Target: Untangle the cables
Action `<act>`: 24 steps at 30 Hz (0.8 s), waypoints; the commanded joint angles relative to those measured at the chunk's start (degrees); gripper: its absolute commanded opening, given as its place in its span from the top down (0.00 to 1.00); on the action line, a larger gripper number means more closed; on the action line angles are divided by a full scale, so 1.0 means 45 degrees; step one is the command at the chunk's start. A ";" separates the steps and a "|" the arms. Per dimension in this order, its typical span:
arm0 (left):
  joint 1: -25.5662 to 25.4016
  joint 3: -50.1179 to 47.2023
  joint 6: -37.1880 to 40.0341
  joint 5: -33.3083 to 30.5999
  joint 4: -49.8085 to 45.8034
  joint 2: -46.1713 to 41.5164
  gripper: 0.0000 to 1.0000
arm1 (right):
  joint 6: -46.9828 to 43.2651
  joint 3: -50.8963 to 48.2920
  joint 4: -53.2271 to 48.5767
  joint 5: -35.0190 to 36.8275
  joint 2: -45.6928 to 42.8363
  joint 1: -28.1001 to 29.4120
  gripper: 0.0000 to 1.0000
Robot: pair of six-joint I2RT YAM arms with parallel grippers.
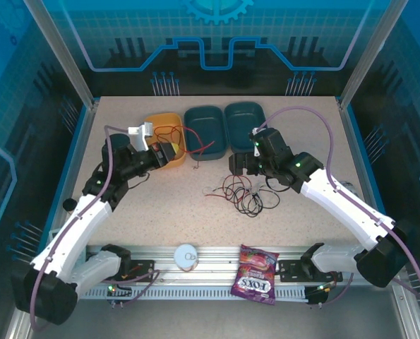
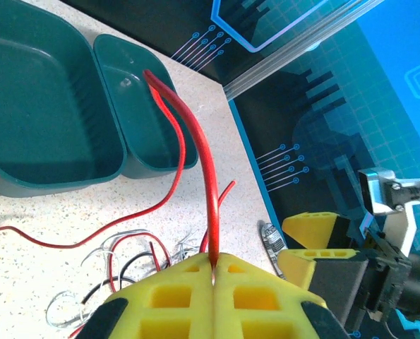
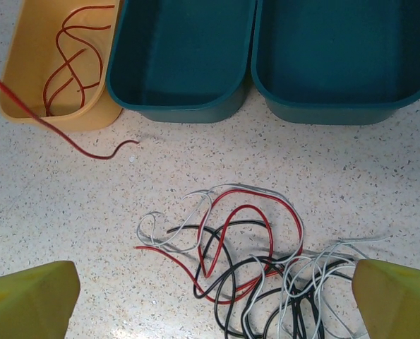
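The cables (image 1: 242, 193) lie as a loose tangle of red, black and grey loops in the middle of the table, also seen in the right wrist view (image 3: 266, 265). My left gripper (image 2: 215, 260) is shut on one red cable (image 2: 208, 176), which rises from the fingertips and trails over the table. In the top view the left gripper (image 1: 170, 152) hovers at the yellow bin (image 1: 155, 121), where another red cable (image 3: 68, 56) lies coiled. My right gripper (image 3: 210, 311) is open wide high above the table, nothing between its fingers (image 3: 27, 302). From above, the right gripper (image 1: 243, 169) sits behind the tangle.
Two teal bins (image 1: 204, 138) (image 1: 243, 113) stand beside the yellow one at the back. A candy bag (image 1: 255, 274) and a white round disc (image 1: 186, 255) rest on the front rail. Blue walls close in the table on three sides.
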 commanded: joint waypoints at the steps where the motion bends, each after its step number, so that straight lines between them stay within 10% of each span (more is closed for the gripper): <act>1: -0.0058 0.1136 0.0896 -0.0073 -0.0706 -0.0430 1.00 | 0.0201 -0.0137 0.0180 0.0130 -0.0276 -0.0160 0.00; 24: 0.0925 0.5520 0.4084 -0.3079 -0.1140 0.2397 1.00 | 0.0170 -0.0112 -0.0153 0.0363 -0.0176 -0.0409 0.00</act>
